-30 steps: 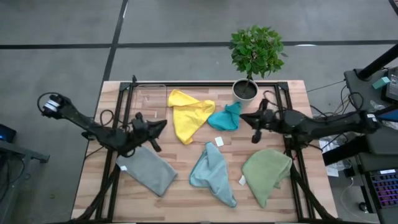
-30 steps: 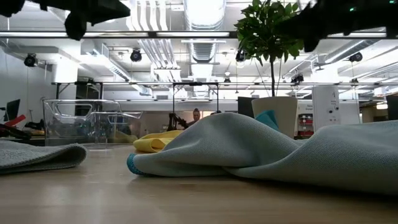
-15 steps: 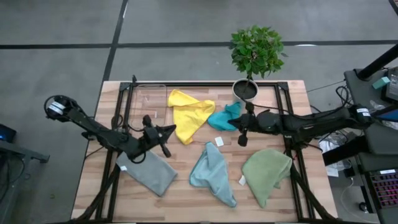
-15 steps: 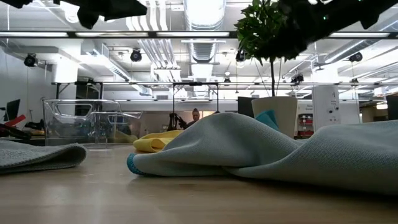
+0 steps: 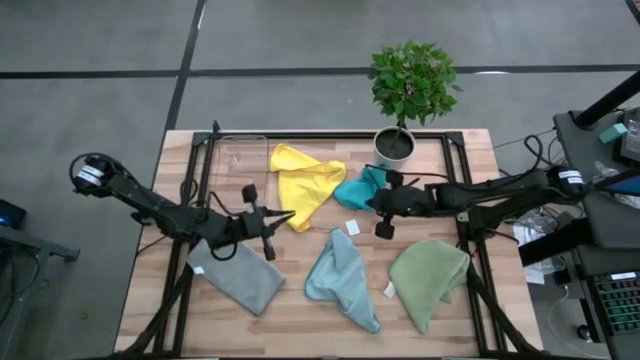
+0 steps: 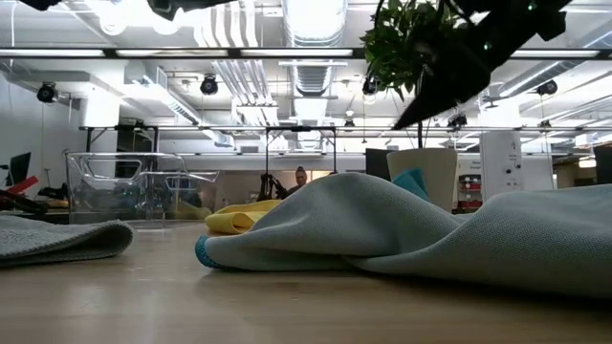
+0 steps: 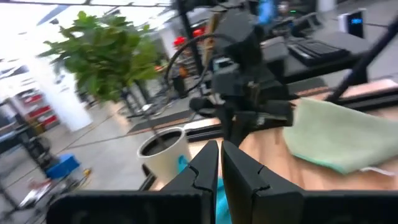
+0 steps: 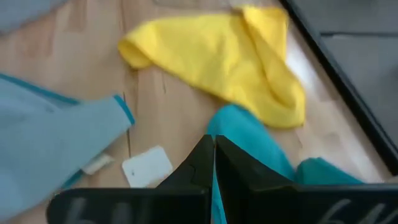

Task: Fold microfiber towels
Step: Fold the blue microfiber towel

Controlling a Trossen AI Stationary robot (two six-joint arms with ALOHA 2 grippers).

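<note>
Both arms have swung inward over the table since a second ago. The right gripper (image 5: 372, 204) now sits over the near edge of the teal towel (image 5: 362, 188), having moved mainly downward, and the left gripper (image 5: 288, 215) has advanced from beside the clear plastic bin (image 5: 243, 157) to the lower edge of the yellow towel (image 5: 303, 187). Each claw is clenched with nothing in it; in both wrist views the fingers (image 7: 208, 163) (image 8: 200, 160) lie pressed together.

Just ahead of the right claw lie the teal cloth and, beyond it, the yellow one; a loose white tag (image 8: 147, 165) rests on the wood just beside the claw. The light blue towel (image 5: 343, 281) lies crumpled between the two claws and nearer the front edge. Behind the left claw, under its arm, the grey towel (image 5: 239, 275) lies flat. The olive green towel (image 5: 428, 279) sits under the right arm, towards the front. A potted plant (image 5: 410, 90) stands behind the right claw at the table's back edge.
</note>
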